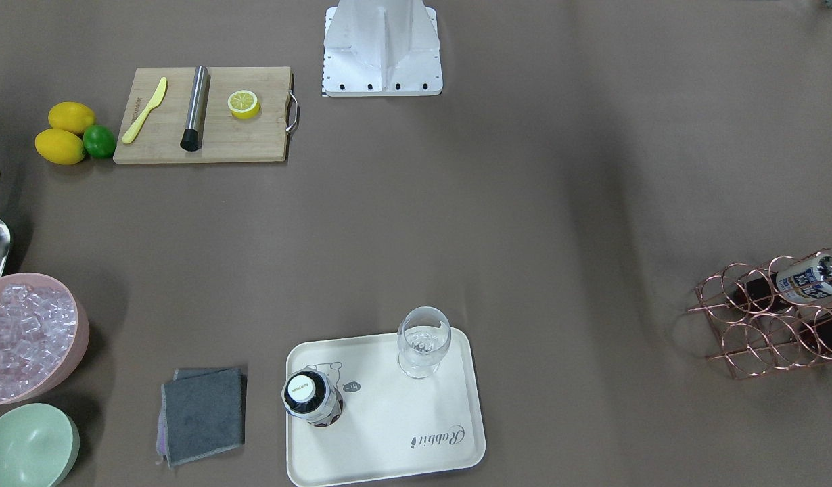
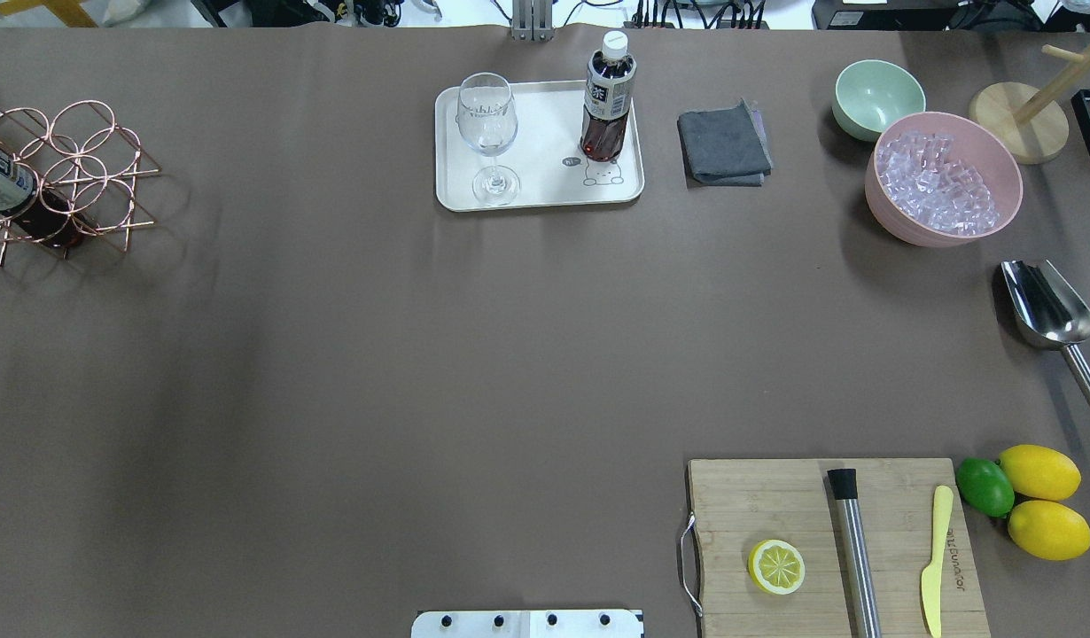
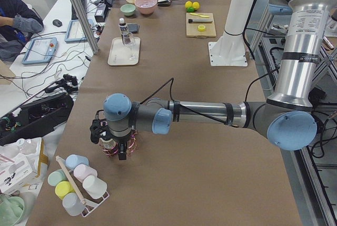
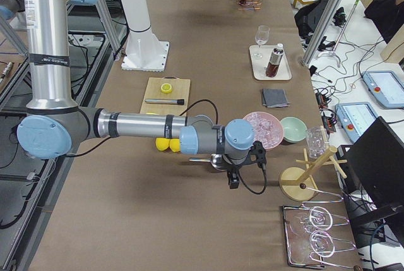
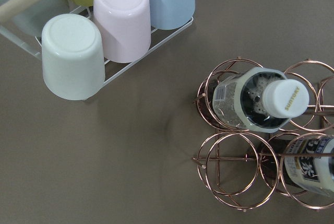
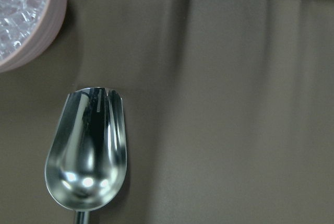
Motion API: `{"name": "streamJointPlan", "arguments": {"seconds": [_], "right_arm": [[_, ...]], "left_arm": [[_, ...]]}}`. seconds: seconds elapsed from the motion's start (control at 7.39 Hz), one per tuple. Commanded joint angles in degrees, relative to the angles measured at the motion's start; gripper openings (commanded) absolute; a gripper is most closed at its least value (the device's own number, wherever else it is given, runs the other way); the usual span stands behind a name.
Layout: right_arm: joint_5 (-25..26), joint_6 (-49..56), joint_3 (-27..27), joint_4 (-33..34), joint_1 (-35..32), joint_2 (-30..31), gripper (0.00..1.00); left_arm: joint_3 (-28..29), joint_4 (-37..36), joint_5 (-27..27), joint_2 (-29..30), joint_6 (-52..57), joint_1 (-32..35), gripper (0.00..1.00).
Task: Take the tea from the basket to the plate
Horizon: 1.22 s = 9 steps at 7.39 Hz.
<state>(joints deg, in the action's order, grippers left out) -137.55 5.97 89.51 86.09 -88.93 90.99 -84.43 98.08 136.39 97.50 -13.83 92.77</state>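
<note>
At nine o'clock on the overhead table, my left gripper (image 3: 117,154) hovers above the basket (image 5: 235,157), with a tea bottle (image 5: 250,101) at three o'clock in its wrist view. Advice: centre on the cap, descend plumb, stay clear of the wire. Jaw opening and contact: wide open and holding nothing, on either arm. A second tea bottle (image 2: 607,106) stands on the plate (image 2: 545,190), at twelve o'clock.

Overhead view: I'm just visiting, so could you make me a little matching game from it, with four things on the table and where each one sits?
Things:
1. wine glass
2. lemon half
3. ice cubes
4. upright tea bottle

Places:
A. in the pink bowl
B. on the wooden cutting board
C. on the cream tray, beside the bear drawing
D. on the cream tray, at the end away from the bear drawing

Pairs: 1-D, 2-B, 3-A, 4-C
</note>
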Motion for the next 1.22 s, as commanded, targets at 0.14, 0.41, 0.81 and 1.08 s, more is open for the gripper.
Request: {"name": "streamJointPlan", "arguments": {"seconds": [0.14,0.41,0.81,1.08], "right_arm": [[0.0,0.09,-0.48,-1.8,-1.15,2.35,1.0],[1.4,0.0,-0.22,-1.1,-1.15,2.43,1.0],[3.16,-0.08,-0.12,-1.19,-1.15,3.23,1.0],[3.61,-0.08,-0.12,-1.19,-1.24,3.66,1.0]], "left_arm": [[0.15,-0.08,-2.25,-0.37,2.67,-1.27,0.98],[0.15,-0.17,-3.24,-0.29,2.58,-3.29,0.98],[0.15,-0.43,-3.06,-0.38,2.32,-3.29,0.98],[0.15,-0.52,-2.62,-0.46,2.4,-3.29,0.98]]}}
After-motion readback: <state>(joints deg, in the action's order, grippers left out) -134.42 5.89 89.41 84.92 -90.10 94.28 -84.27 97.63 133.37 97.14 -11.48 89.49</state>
